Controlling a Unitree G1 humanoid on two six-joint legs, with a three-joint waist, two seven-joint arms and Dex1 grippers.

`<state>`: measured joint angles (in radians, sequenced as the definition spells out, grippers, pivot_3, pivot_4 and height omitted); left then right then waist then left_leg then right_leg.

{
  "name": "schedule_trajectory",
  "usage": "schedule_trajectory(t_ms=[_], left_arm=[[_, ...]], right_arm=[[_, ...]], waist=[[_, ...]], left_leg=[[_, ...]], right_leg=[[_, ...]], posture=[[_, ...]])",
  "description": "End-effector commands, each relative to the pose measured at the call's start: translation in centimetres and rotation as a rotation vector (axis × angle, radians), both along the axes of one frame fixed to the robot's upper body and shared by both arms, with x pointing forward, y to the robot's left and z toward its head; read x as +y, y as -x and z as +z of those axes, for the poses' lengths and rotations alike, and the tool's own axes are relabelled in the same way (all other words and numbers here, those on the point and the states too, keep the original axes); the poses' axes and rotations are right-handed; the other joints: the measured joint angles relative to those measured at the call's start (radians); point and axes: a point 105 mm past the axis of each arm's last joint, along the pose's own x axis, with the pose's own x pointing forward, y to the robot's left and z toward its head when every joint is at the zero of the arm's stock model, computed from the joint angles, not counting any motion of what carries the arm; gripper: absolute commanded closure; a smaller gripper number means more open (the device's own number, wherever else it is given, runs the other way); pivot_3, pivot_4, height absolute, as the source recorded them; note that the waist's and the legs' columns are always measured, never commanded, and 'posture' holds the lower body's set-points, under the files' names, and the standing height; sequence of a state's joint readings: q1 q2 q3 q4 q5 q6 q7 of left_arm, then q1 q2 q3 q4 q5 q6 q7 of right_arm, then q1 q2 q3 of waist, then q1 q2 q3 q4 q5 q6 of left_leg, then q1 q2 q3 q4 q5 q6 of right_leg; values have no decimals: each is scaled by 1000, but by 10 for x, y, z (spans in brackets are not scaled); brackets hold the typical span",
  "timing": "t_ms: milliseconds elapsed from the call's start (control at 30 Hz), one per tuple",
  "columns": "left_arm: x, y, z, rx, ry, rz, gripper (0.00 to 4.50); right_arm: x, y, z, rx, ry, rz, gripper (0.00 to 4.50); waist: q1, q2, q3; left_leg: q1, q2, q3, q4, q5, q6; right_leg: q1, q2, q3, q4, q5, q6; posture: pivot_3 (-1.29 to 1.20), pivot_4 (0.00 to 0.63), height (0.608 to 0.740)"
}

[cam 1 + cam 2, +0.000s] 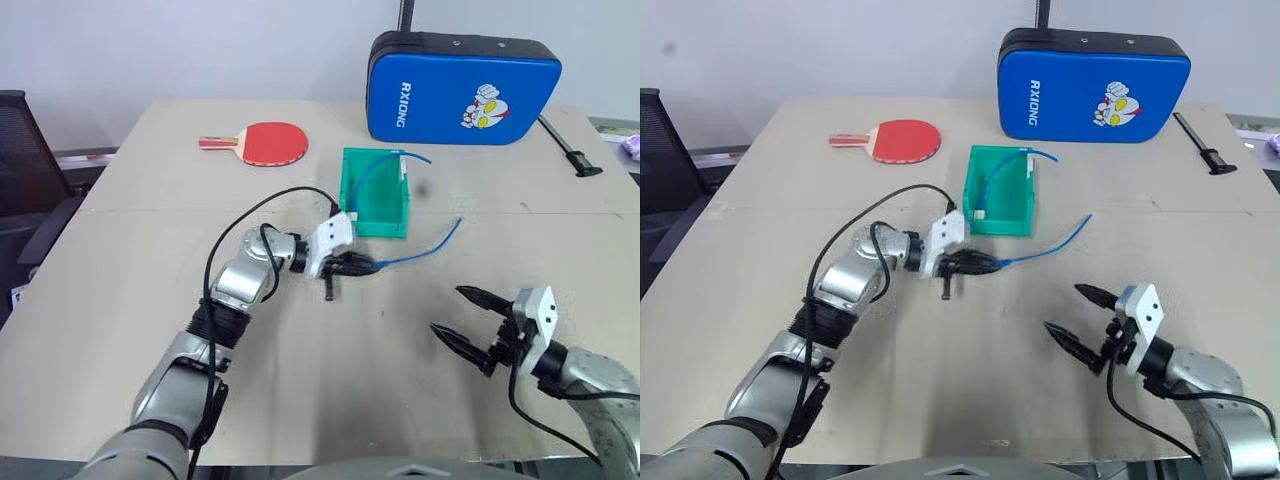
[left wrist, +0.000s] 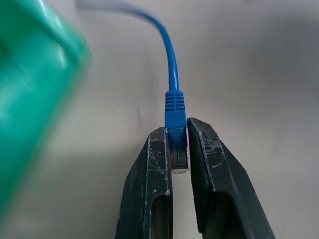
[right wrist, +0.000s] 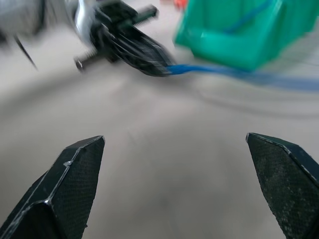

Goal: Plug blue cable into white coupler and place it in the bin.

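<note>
The blue cable (image 1: 425,249) is held above the table in front of the green bin (image 1: 380,223), its far end pointing right. My left gripper (image 1: 368,266) is shut on the cable's clear plug (image 2: 178,152), held level just in front of the bin's near wall. Inside the bin rests another thin blue cable (image 1: 375,172) with a small white block (image 1: 355,217) at its end. The white coupler is that small block. My right gripper (image 1: 449,309) hovers open near the table's front right, with nothing between its fingers. It points toward the left gripper (image 3: 134,47) and the bin (image 3: 234,35).
A red table-tennis paddle (image 1: 268,142) lies at the back left. A blue padded case (image 1: 462,88) stands at the back, behind the bin. A black tool (image 1: 570,152) lies at the right edge. A dark chair (image 1: 25,170) stands beside the table's left edge.
</note>
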<state>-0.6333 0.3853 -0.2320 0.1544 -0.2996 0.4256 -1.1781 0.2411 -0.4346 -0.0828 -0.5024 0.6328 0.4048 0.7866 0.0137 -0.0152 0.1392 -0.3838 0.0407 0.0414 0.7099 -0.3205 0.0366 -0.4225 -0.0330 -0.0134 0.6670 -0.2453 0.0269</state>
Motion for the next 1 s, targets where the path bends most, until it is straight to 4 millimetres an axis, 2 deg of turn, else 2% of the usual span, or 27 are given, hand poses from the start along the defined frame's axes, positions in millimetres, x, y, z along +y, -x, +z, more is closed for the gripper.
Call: schedule_trajectory(t_ms=[33, 133, 267, 367, 467, 567, 833, 1000], left_arm=[[-5, 13, 26, 110, 134, -24, 4482], [-5, 27, 29, 200, 165, -68, 4482], [-4, 37, 38, 290, 236, -98, 4482], [-5, 38, 42, 317, 270, -98, 4482], [-7, 38, 45, 331, 289, -98, 4482], [-9, 37, 46, 338, 298, -101, 4500], [-8, 43, 42, 371, 279, -133, 4500], [-6, 46, 40, 393, 277, -144, 4500]], right_arm=[[18, 2, 12, 51, -123, 64, 0], [32, -10, 22, 93, -265, 61, 0], [45, -23, 63, 86, -513, 85, 0], [47, -19, 74, 96, -556, 133, 0], [50, -16, 76, 108, -539, 166, 0], [50, -16, 76, 109, -523, 167, 693], [47, -20, 83, 87, -564, 145, 4453], [45, -19, 86, 89, -584, 166, 4490]], waist=[[-1, 0, 0], [-4, 0, 0], [-1, 1, 1], [3, 1, 1], [0, 1, 1], [-1, 1, 1], [-1, 1, 1], [-1, 1, 1]], left_leg=[[0, 0, 0, 0, 0, 0], [1, -1, 0, 0, 0, 0], [2, -1, -1, 3, 0, 0], [1, -2, -4, 5, 0, 0], [0, -3, -5, 6, 0, 0], [0, -4, -4, 6, 0, 0], [0, -3, -5, 6, 0, 0], [0, -3, -5, 6, 0, 0]], right_leg=[[0, -1, 0, 0, 0, 0], [0, -1, 1, 1, 0, 0], [0, 0, 0, 7, 0, 0], [0, 0, 0, 9, 0, 0], [1, 0, 2, 8, -1, 0], [1, 0, 3, 7, -1, 1], [0, 1, 2, 8, -1, 1], [0, 1, 2, 8, -1, 1]], posture=[[0, 150, 681], [0, 150, 681], [0, 150, 681], [0, 150, 681], [0, 150, 681], [0, 150, 681], [0, 150, 681], [0, 150, 681]])
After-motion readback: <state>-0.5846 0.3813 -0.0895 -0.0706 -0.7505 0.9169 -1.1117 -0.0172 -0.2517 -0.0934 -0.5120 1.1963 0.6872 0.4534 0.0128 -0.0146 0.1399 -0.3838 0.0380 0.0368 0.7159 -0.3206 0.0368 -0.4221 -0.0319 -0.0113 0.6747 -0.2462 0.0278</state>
